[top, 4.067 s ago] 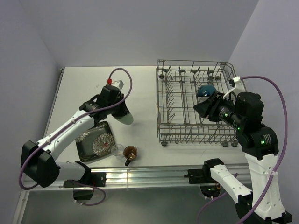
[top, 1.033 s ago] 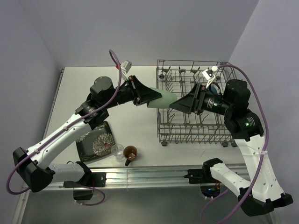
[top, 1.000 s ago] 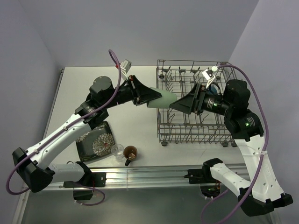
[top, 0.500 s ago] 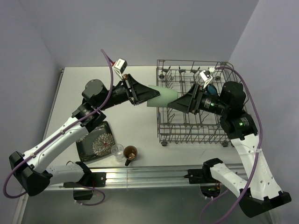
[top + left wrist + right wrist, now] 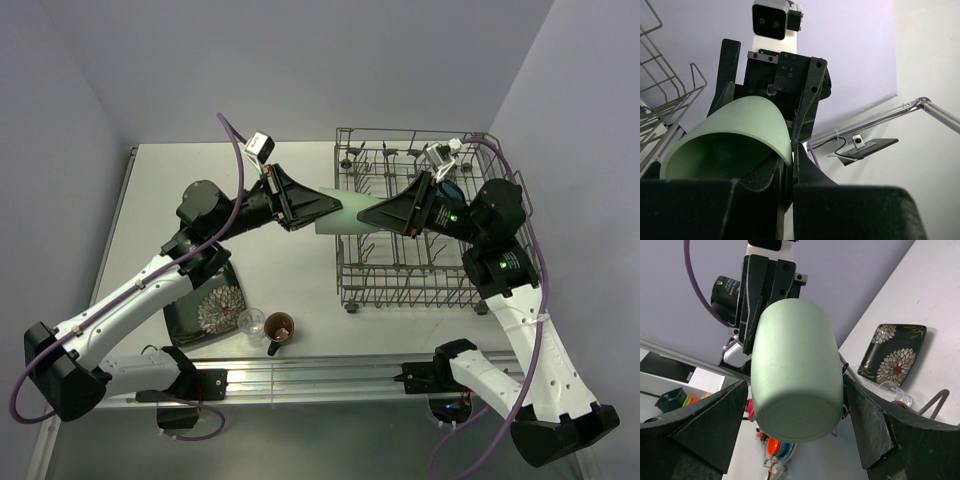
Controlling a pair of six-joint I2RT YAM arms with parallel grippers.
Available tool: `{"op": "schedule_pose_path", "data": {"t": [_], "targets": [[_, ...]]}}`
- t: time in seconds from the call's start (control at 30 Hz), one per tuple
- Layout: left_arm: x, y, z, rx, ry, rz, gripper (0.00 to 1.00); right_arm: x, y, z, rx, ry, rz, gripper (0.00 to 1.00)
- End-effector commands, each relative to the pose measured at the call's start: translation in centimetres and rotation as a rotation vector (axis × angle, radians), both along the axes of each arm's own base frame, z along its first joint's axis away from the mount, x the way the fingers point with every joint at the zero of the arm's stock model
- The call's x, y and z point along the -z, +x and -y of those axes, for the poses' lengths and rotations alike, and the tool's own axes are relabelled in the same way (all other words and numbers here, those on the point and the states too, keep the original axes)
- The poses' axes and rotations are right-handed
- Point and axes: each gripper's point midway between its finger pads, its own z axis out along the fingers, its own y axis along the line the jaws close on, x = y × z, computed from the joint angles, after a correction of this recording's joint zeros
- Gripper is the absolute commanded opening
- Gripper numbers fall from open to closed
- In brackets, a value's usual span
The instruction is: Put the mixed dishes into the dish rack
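Cup first: your pale green cup (image 5: 347,212) is off the table (image 5: 200,180), lying on its side in the air at the upper left edge of the dish rack (image 5: 420,303), with a gripper at each end.

The top view gives you the layout. The left gripper (image 5: 328,208) comes in from the left at the cup's mouth and the right gripper (image 5: 368,222) from the right at its base. The square black floral plate (image 5: 205,305), small clear glass (image 5: 250,322) and brown handled mug (image 5: 278,328) sit together on the table near the front left. The dark bowl (image 5: 447,189) shows in the rack's far right part, mostly hidden behind your right wrist. From this angle you cannot tell how either pair of jaws meets the cup.

The wrist views give you that. The left wrist view looks along the cup's inside. There the left jaws are pinched together on the rim, one finger inside the wall and one outside, and rack wires show at the left edge. The right wrist view looks at the cup's flat base head-on. There the right jaws stand wide apart, one finger on each side of the cup near its base. Daylight shows between the cup and the finger on the left of that view. The other finger is very close, and you cannot tell whether it touches. That view also shows the plate and the glass on the table below.
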Motion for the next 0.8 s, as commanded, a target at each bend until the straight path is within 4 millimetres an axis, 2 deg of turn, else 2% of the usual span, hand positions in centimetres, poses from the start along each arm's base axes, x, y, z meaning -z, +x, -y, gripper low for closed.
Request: {"op": "schedule_pose_path", "data": {"t": [0.0,0.13,0.2,0.23,0.27,0.33,0.37,0.4,0.43,0.47,0.5,0.53,0.57,0.63,0.67,0.7,0.73,0.77], "targets": [[-2.6,-1.2,-0.5,0.037,-0.082,0.072,0.0,-1.9,-1.3,-0.1,-0.039,0.041,0.082,0.87],[-2.5,-1.3,-0.3,0.056,-0.085,0.067,0.0,-1.6,-1.2,0.0,-0.023,0.047,0.076,0.8],[-2.2,-1.4,-0.2,0.064,-0.08,0.061,0.0,-1.9,-1.0,0.0,-0.017,0.058,0.084,0.7],[-2.1,-1.4,-0.2,0.065,-0.081,0.057,0.0,-2.0,-0.9,0.0,-0.014,0.06,0.084,0.64],[-1.9,-1.4,-0.3,0.067,-0.079,0.053,0.0,-1.9,-0.8,0.0,-0.012,0.056,0.081,0.47],[-1.1,-1.3,-0.2,0.074,-0.06,0.03,0.32,-1.9,-0.1,0.0,0.007,0.038,0.087,0.19],[-1.0,-1.2,-0.3,0.069,-0.054,0.028,0.47,-1.4,0.2,0.0,0.018,0.021,0.062,0.0],[-0.8,-1.0,-0.4,0.059,-0.047,0.019,0.75,-1.4,1.0,0.0,0.04,0.002,0.072,0.0],[-0.6,-1.0,-0.6,0.056,-0.036,0.014,0.89,-1.2,1.3,0.0,0.047,-0.009,0.067,0.0],[-0.7,-0.6,-1.0,0.036,-0.026,0.024,0.97,-0.9,1.6,0.0,0.055,-0.023,0.053,0.0],[-1.0,-0.4,-1.3,0.021,-0.017,0.03,0.99,-0.8,2.1,0.0,0.064,-0.034,0.059,0.0],[0.0,0.2,-1.6,-0.01,0.044,0.011,0.99,-0.8,2.6,0.1,0.089,-0.04,0.055,0.0],[0.1,1.1,-2.4,-0.058,0.074,0.01,0.99,-0.5,2.9,0.2,0.101,-0.052,0.042,0.0],[-1.2,2.8,-4.5,-0.213,0.134,0.054,0.99,-0.4,4.1,0.4,0.145,-0.082,0.051,0.0],[1.8,4.4,-6.1,-0.306,0.27,-0.06,0.99,0.3,4.6,0.6,0.165,-0.114,0.022,0.0],[0.3,4.9,-8.0,-0.404,0.303,-0.06,0.99,0.1,5.3,0.8,0.187,-0.147,0.051,0.0],[1.1,7.7,-11.3,-0.624,0.389,-0.099,0.99,0.4,6.5,1.4,0.254,-0.18,0.053,0.0],[5.4,7.4,-13.9,-0.706,0.574,-0.247,0.99,0.8,7.3,1.9,0.288,-0.232,0.022,0.0]]}}
